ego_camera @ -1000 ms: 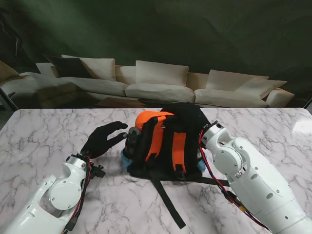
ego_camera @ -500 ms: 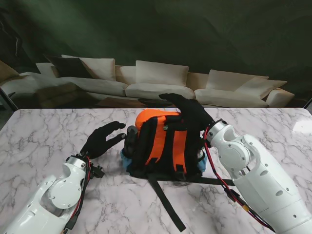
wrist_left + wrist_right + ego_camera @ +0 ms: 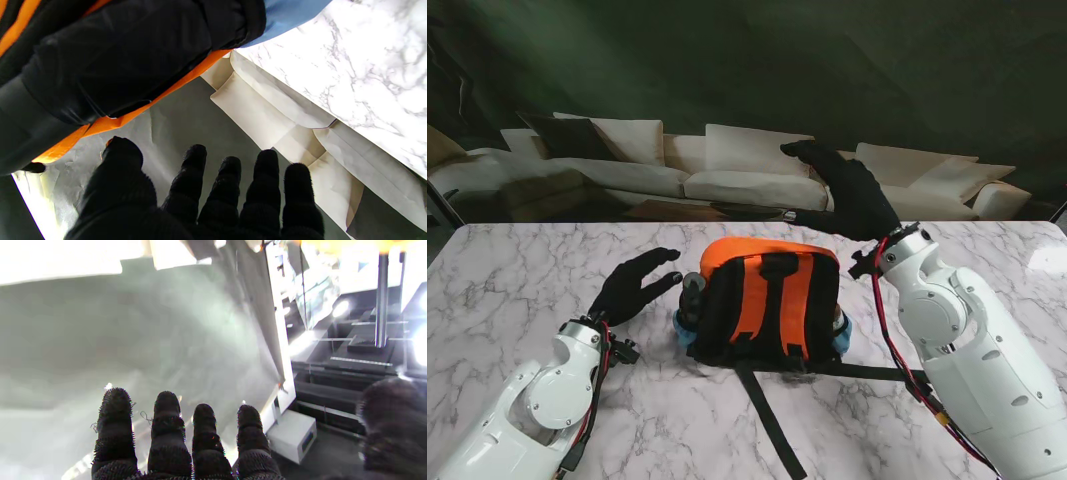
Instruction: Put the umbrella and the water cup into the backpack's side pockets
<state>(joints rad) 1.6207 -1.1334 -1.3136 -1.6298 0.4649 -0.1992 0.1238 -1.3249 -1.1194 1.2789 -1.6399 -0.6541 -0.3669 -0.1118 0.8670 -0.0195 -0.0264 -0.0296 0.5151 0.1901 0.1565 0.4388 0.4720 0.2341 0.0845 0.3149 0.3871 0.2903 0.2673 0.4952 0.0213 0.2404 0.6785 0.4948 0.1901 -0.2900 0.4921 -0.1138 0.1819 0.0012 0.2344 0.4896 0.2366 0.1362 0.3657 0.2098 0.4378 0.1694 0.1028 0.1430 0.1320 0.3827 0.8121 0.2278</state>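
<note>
— Sitting upright mid-table is the orange-and-black fabric backpack (image 3: pixel 767 305), straps trailing toward me. What's in its pockets?

— A dark cylinder, likely the folding umbrella (image 3: pixel 693 290), stands in the left side pocket; something small shows at the right side pocket, but I can't tell whether it's the water cup.

— So how should the step in hand go?

— Judging by that, withdraw cleanly: keep fingers off the fabric so the bag doesn't tip.

— And the hands?

— The black-gloved left hand (image 3: pixel 635 285) hovers just beside the umbrella, fingers spread, grasping nothing. The black-gloved right hand (image 3: pixel 852 200) is raised over the table's far edge, splayed and empty too.
</note>
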